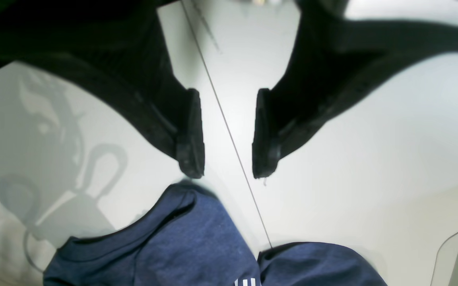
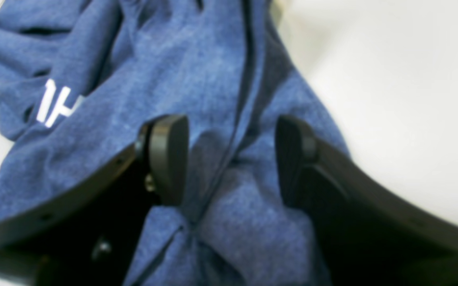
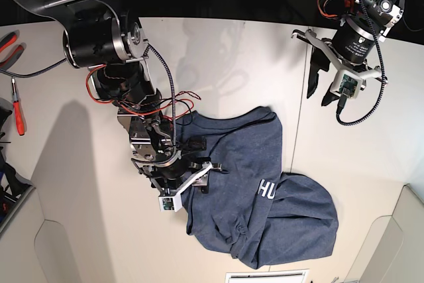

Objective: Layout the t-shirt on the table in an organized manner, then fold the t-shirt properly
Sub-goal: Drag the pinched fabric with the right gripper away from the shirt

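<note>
Right gripper (image 2: 229, 159): stood wide apart over the t-shirt (image 3: 265, 190), one black pad on each side of a raised fold with a seam running through it; nothing was pinched between the pads, and whether their tips pressed the cloth could not be told.
Right gripper, place: at the t-shirt's left edge in the base view, low over the cloth.
Left gripper (image 1: 227, 159): stood partly open and empty, its two fingers pointing down at bare desk (image 3: 218, 51) with a clear gap between them; they touched nothing.
Left gripper, place: well apart from the t-shirt, beyond its collar end, hanging above the desk near the far right in the base view.
T-shirt, place: lay on the desk in front of the arms, crumpled and not laid flat, one portion bunched and lapped over another toward the near edge.
T-shirt, material: heathered navy-blue knit, soft and matte, with rounded folds, a ribbed collar band (image 1: 133, 234) and stitched hems.
T-shirt, print: white block letters (image 3: 267, 190), only partly readable between the folds.
Desk, surface: smooth, flat and off-white, faintly glossy, crossed by a thin dark seam line (image 1: 229, 135) that ran between the left gripper's fingers toward the t-shirt.
Gripper fingers, shape: black, curved arms ending in flat, ribbed, rubbery-looking pads (image 2: 169, 155).
Beside the t-shirt: red-handled tools (image 3: 16, 111) lay at the desk's far left edge, well apart from the cloth.
</note>
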Controlling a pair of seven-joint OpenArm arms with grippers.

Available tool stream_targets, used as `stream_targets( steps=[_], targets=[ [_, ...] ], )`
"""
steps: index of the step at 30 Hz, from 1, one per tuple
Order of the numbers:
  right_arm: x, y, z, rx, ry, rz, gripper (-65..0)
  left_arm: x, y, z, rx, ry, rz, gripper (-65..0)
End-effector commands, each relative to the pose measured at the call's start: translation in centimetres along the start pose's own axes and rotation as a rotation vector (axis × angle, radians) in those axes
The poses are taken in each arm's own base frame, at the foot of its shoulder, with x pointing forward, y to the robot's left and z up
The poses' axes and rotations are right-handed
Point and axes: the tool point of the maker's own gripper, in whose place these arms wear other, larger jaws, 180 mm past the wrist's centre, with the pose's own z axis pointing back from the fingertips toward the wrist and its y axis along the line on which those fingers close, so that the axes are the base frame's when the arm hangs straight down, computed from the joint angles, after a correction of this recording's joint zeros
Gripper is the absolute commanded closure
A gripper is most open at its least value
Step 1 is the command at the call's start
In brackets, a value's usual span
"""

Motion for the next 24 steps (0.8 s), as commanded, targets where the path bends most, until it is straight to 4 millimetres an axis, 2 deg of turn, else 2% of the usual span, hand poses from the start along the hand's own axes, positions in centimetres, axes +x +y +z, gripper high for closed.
stream_targets(
  steps=[1,4,6,10,14,21,24],
  targets=[
    [2.8,0.8,-0.4,0.024,-0.060,0.016,-34.0,0.9,0.3,0.2,0.009,-0.031,-0.003,-23.9],
    [2.4,1.6,-0.4,0.042,-0.041,0.059,-34.0,0.7,0.3,0.2,0.009,-0.025,-0.003,-23.9],
    [2.2,2.0,-0.5,0.051,-0.032,0.088,-30.5,0.7,0.3,0.2,0.009,-0.024,-0.003,-23.9],
    [1.7,2.4,-0.5,0.062,-0.013,0.116,-18.2,0.7,0.3,0.2,0.009,-0.025,-0.003,-23.9],
    [1.6,2.4,-0.5,0.059,-0.013,0.116,0.0,0.7,0.3,0.2,0.009,-0.024,-0.003,-23.9],
    [2.5,2.5,-0.5,0.059,-0.054,0.117,0.0,0.8,0.3,0.2,0.009,-0.025,-0.003,-23.9],
    [3.1,3.7,-0.3,0.123,-0.069,0.122,0.0,0.8,0.3,0.2,0.009,-0.025,-0.002,-23.9]
  ],
)
